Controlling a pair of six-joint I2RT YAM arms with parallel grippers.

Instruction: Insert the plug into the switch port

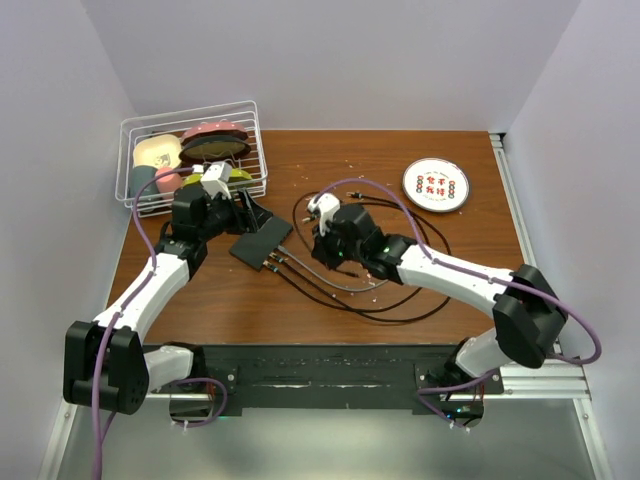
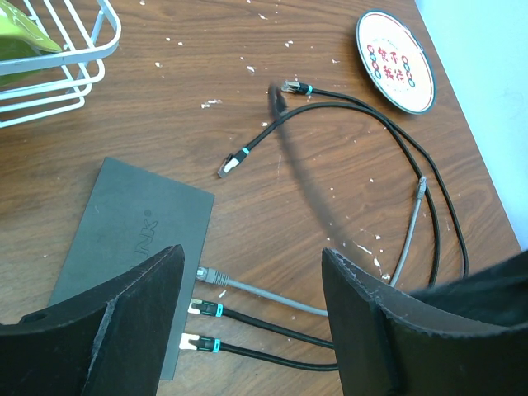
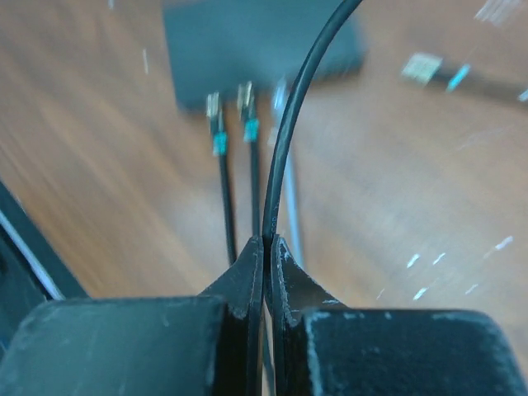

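Evidently the right gripper [image 3: 268,243] clamps its fingers on a black cable [image 3: 290,132], probably to steer its plug. That arm stretches low toward ten o'clock. The switch [image 1: 260,243] lies at its nine o'clock. The left gripper [image 2: 252,276], fingers apart, hovers over the switch, likely to steady it. In the left wrist view a loose plug [image 2: 229,165] lies at the switch's two o'clock.

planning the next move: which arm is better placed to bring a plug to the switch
Probably right. The right gripper is shut on a black cable, facing the switch. The left gripper is open above the switch, holding nothing.
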